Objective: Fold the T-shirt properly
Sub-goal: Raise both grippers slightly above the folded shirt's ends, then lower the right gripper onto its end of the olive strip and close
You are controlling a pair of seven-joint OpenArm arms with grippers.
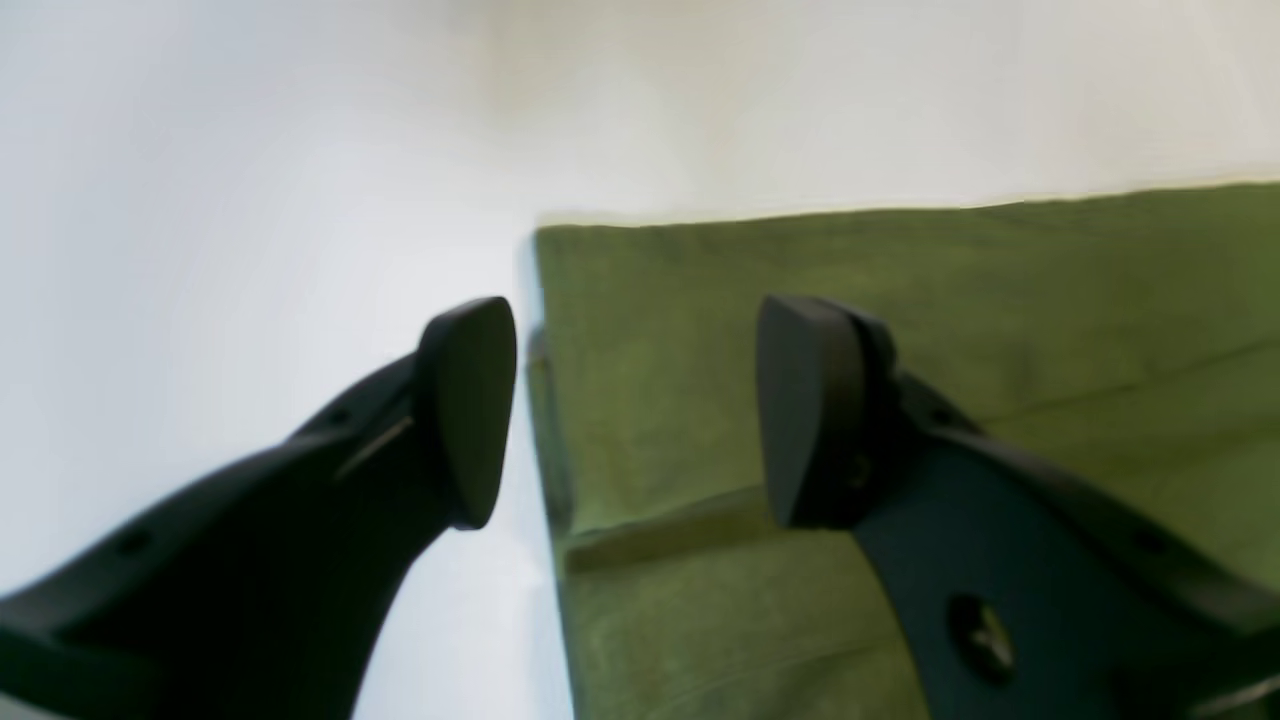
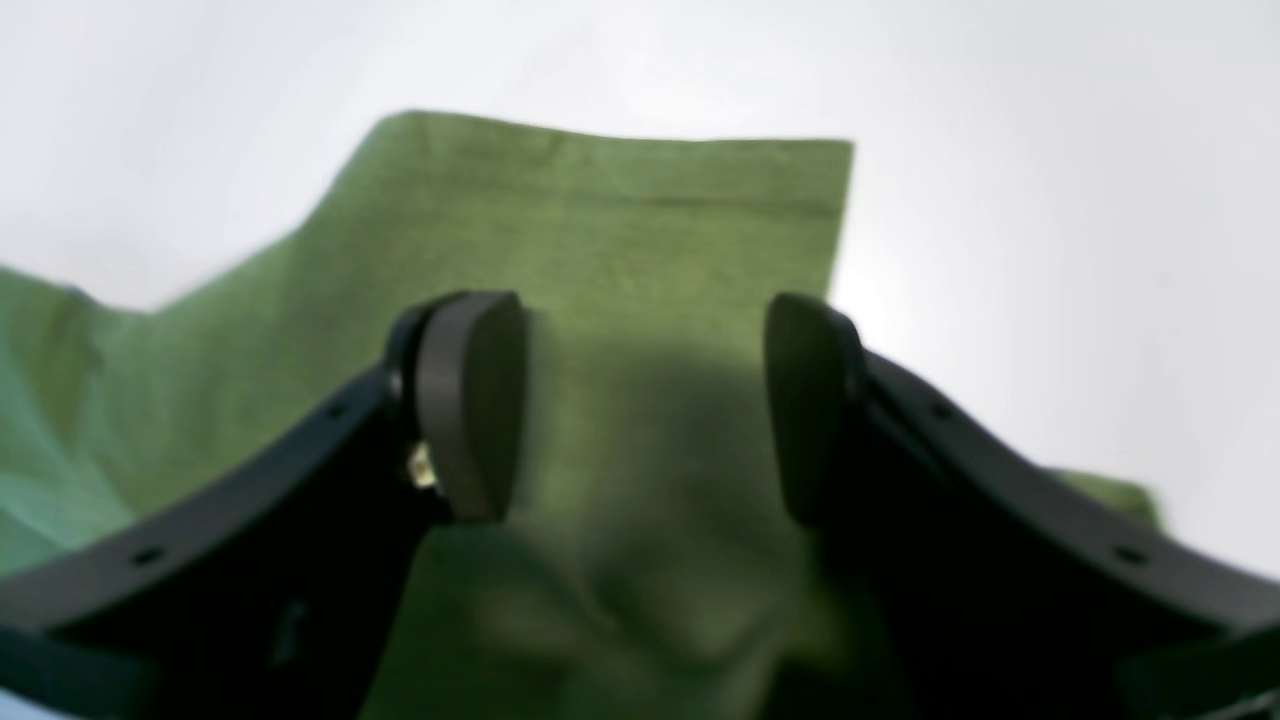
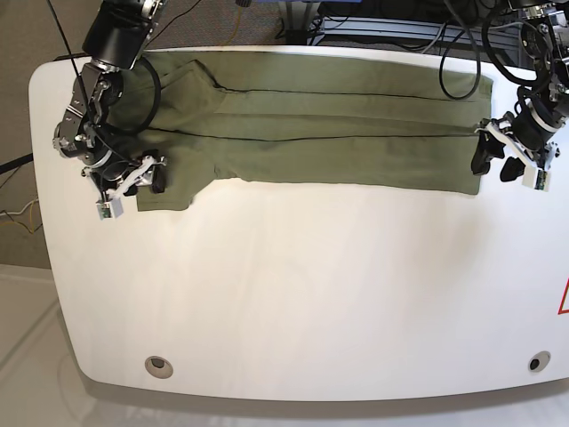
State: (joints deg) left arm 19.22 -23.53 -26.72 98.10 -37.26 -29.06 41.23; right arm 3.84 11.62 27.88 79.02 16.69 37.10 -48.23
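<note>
The olive-green T-shirt [image 3: 329, 124] lies flat in a long band across the far part of the white table [image 3: 311, 294]. In the base view my left gripper [image 3: 494, 162] sits at the band's right end, at its near corner. The left wrist view shows that gripper [image 1: 640, 410] open, with the T-shirt's [image 1: 900, 300] side edge running between its fingers. My right gripper [image 3: 147, 175] is at the left end, over the sleeve. Seen from the right wrist, this gripper [image 2: 640, 405] is open above the T-shirt's sleeve [image 2: 620, 220], and no cloth is pinched.
Cables [image 3: 373, 22] and dark equipment run behind the table's far edge. Two round holes [image 3: 158, 363] [image 3: 533, 363] mark the near corners. A red mark [image 3: 564, 298] shows at the right edge. The table's left edge [image 3: 40, 178] is close to my right arm.
</note>
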